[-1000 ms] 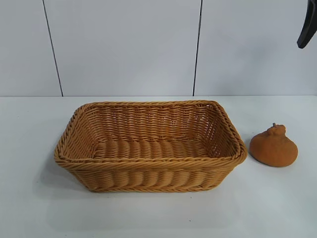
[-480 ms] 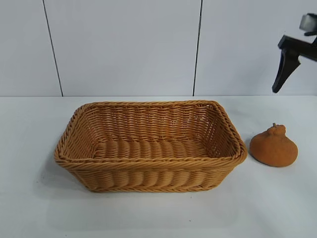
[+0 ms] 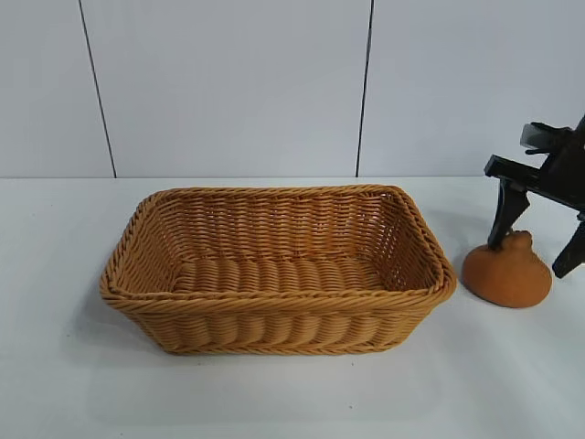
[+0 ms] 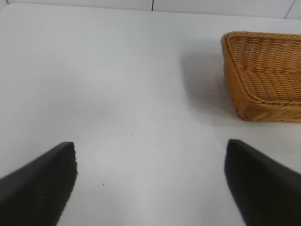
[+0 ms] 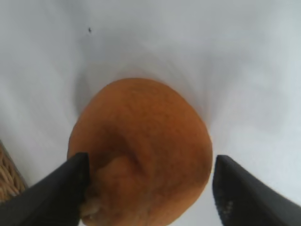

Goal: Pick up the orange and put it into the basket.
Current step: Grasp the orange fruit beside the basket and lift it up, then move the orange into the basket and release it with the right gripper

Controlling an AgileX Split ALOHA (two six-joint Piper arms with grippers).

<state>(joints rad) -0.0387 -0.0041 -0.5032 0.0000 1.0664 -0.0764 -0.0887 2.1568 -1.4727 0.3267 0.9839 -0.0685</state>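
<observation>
The orange sits on the white table just right of the basket, knobby neck up. My right gripper has come down over it, open, with one finger on each side. In the right wrist view the orange fills the space between the fingers of the gripper: one finger touches the fruit beside its neck, and a narrow strip of table separates the other finger from the skin. My left gripper hangs open over bare table, off the basket's end.
The wicker basket holds nothing and stands in the middle of the table. A grey panelled wall rises behind the table. Bare white tabletop lies in front of the basket and to its left.
My right gripper has dropped from the upper right corner down onto the orange, and its fingers have drawn closer together. The orange and basket have not moved.
</observation>
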